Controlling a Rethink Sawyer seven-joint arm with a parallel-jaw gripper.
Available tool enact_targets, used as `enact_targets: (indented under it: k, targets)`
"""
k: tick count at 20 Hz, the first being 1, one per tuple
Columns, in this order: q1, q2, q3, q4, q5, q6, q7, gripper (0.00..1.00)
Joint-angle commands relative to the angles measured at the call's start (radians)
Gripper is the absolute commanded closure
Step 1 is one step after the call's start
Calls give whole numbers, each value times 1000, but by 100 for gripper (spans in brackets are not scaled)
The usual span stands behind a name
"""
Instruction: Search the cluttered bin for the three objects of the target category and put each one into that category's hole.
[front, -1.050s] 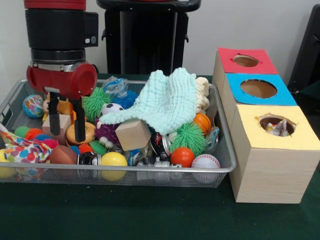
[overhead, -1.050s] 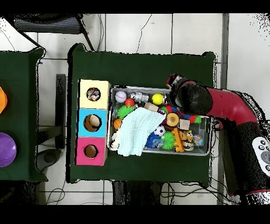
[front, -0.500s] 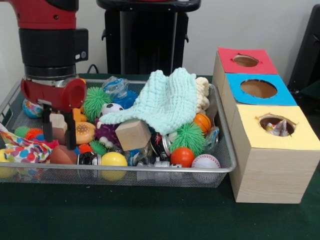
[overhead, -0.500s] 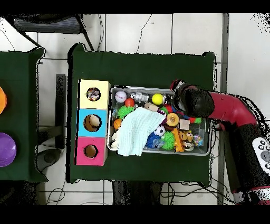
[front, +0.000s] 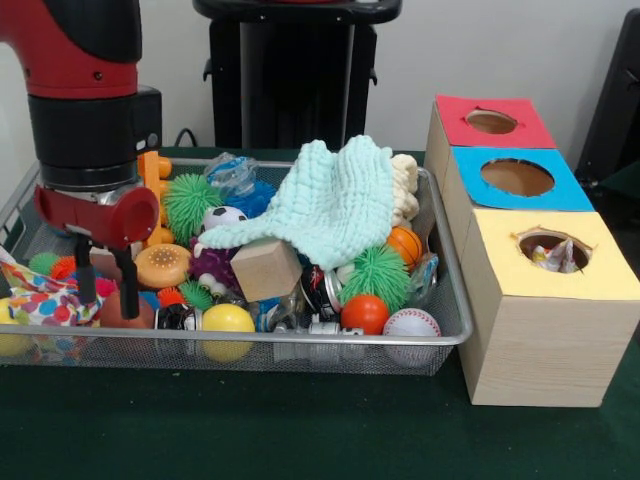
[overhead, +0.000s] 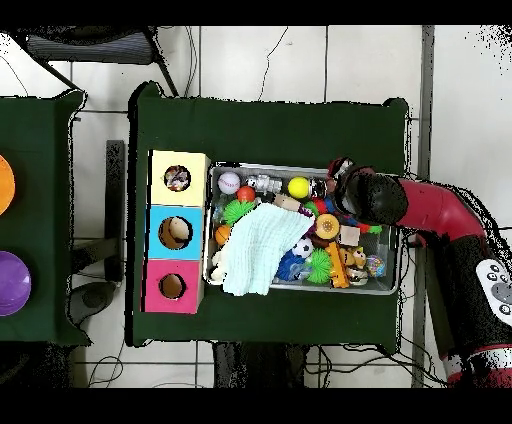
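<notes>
Fingers (front: 100, 283) hang parted and empty, low in the bin's (front: 300, 338) end farthest from the boxes (front: 520, 240). By the right one sits a brown ball (front: 122, 310), probably light and squashy; I'd pinch it across the middle. Beyond lies the orange disc (front: 163, 265).

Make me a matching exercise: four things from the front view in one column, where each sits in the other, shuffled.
1. baseball
2. wooden block
3. knitted cloth
4. claw

A. draped over the bin's middle pile
B. bin's left end, over the toys
C. bin's front right corner
D. leaning just under the cloth's front edge

Pairs: 1-C, 2-D, 3-A, 4-B
</notes>
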Motion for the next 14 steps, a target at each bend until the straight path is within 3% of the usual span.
enact_targets:
  k: [1,11,14]
  targets:
    - [23,31,-39,-86,-77,117,-162,0]
    - [68,-47,-137,-91,-105,278,-159,0]
    - [80,-41,-143,-111,-101,410,-215,0]
